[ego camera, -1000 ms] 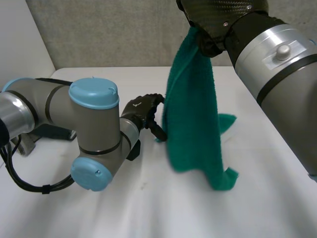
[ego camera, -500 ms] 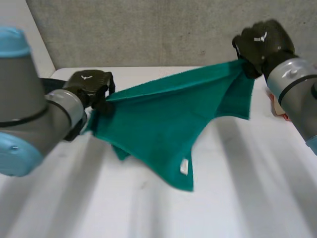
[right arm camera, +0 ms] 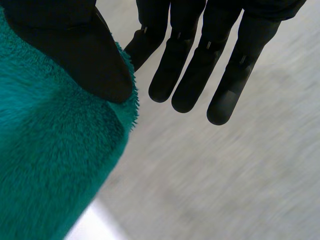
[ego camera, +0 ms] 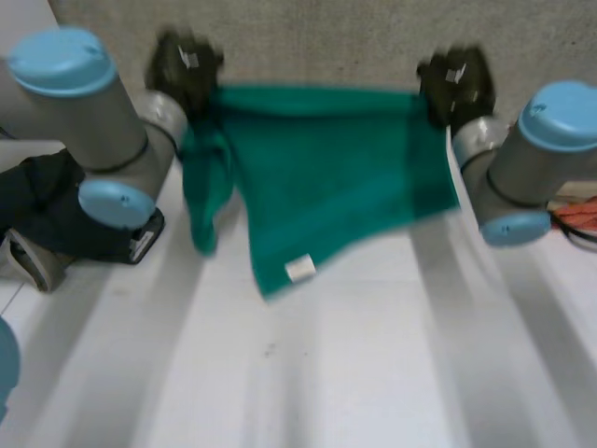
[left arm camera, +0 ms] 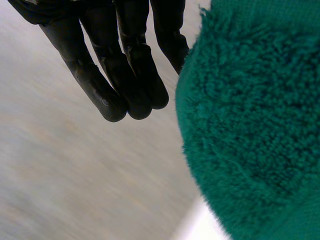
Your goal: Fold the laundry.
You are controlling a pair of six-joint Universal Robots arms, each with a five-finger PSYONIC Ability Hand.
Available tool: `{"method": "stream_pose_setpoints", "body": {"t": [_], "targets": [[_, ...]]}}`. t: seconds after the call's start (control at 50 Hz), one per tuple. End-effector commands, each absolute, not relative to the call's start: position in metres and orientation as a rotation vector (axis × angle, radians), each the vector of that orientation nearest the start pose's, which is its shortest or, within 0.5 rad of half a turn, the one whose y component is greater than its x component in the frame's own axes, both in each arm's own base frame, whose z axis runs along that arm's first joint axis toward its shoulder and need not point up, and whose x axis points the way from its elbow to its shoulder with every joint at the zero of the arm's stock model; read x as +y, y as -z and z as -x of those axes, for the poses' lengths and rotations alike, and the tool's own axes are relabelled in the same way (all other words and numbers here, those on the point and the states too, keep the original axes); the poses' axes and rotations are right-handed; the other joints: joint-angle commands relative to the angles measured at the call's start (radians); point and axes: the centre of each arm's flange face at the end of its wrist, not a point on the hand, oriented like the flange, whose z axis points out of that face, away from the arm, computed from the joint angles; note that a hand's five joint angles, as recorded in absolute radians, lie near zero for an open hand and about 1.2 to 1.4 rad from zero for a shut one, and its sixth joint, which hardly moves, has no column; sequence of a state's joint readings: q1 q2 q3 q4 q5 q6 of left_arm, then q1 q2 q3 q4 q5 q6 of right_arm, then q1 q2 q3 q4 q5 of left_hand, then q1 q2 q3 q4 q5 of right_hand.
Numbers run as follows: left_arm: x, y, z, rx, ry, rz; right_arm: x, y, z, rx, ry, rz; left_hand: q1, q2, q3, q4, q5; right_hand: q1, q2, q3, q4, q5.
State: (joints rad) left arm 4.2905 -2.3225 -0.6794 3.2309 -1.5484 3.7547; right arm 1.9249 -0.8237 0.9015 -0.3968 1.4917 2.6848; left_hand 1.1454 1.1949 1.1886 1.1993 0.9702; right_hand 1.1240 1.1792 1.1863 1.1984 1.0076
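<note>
Towel, green and fluffy, held up in the air and spread wide between both hands, in front of the grey wall at the far side of the white counter. Left hand has the top corner on its side, right hand has the other top corner, top edge runs roughly level between them. Cloth hangs down from that edge; the part under the left hand is bunched into a drooping fold, the rest is flatter. Small white tag sits at the lowest hanging corner, over the counter; can't tell if that corner touches the surface.

Left wrist view: left hand with fingers straight and close together, towel right beside them, thumb hidden by the cloth; corner hangs from this hand, so it is gripping the towel. Right wrist view: right hand has its thumb pressed onto the towel edge, pinching it, other fingers straight and free of the cloth.

Dark block on the counter by the left arm, red-orange thing past the right arm, too unclear to name
</note>
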Motion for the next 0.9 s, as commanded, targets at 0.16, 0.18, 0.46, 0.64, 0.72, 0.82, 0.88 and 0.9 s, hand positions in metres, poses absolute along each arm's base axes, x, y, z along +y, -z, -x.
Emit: {"method": "stream_pose_setpoints", "body": {"t": [0.16, 0.18, 0.46, 0.64, 0.72, 0.82, 0.88, 0.9], "targets": [[-0.361, -0.322, 0.295, 1.613, 2.592, -0.779, -0.37, -0.338, -0.308, 1.236, 2.621, 0.792, 0.251, 0.201, 0.208, 0.197, 0.252, 0.272, 0.217, 0.21, 0.198, 0.214], [-0.36, -0.311, 0.293, 1.652, 2.561, -0.789, -0.367, -0.33, -0.309, 1.271, 2.589, 0.819, 0.251, 0.201, 0.208, 0.197, 0.252, 0.272, 0.217, 0.21, 0.198, 0.214], [-0.341, -0.116, 0.26, 2.203, 1.989, -0.961, -0.317, -0.142, -0.301, 1.874, 2.064, 1.33, -0.066, -0.115, -0.109, -0.119, -0.065, 0.272, 0.217, 0.21, 0.198, 0.214], [-0.329, -0.125, 0.25, 2.197, 1.897, -1.018, -0.314, -0.123, -0.289, 2.028, 1.93, 1.36, -0.594, -0.643, -0.637, -0.648, -0.593, 0.272, 0.217, 0.21, 0.198, 0.214], [-0.325, -0.13, 0.243, 2.206, 1.839, -1.036, -0.313, -0.132, -0.286, 2.033, 1.94, 1.344, -0.615, -0.664, -0.658, -0.669, -0.614, 0.272, 0.217, 0.21, 0.198, 0.214], [-0.326, -0.135, 0.23, 2.212, 1.797, -1.02, -0.309, -0.14, -0.282, 2.03, 1.944, 1.328, -0.509, -0.559, -0.553, -0.563, -0.509, 0.272, 0.217, 0.21, 0.198, 0.214], [-0.327, -0.14, 0.227, 2.205, 1.823, -1.026, -0.309, -0.143, -0.279, 2.031, 1.949, 1.318, -0.36, -0.41, -0.403, -0.414, -0.359, 0.272, 0.217, 0.21, 0.198, 0.214], [-0.328, -0.142, 0.227, 2.206, 1.832, -1.031, -0.308, -0.144, -0.279, 2.029, 1.949, 1.314, -0.278, -0.328, -0.321, -0.332, -0.277, 0.272, 0.217, 0.21, 0.198, 0.214]]}}
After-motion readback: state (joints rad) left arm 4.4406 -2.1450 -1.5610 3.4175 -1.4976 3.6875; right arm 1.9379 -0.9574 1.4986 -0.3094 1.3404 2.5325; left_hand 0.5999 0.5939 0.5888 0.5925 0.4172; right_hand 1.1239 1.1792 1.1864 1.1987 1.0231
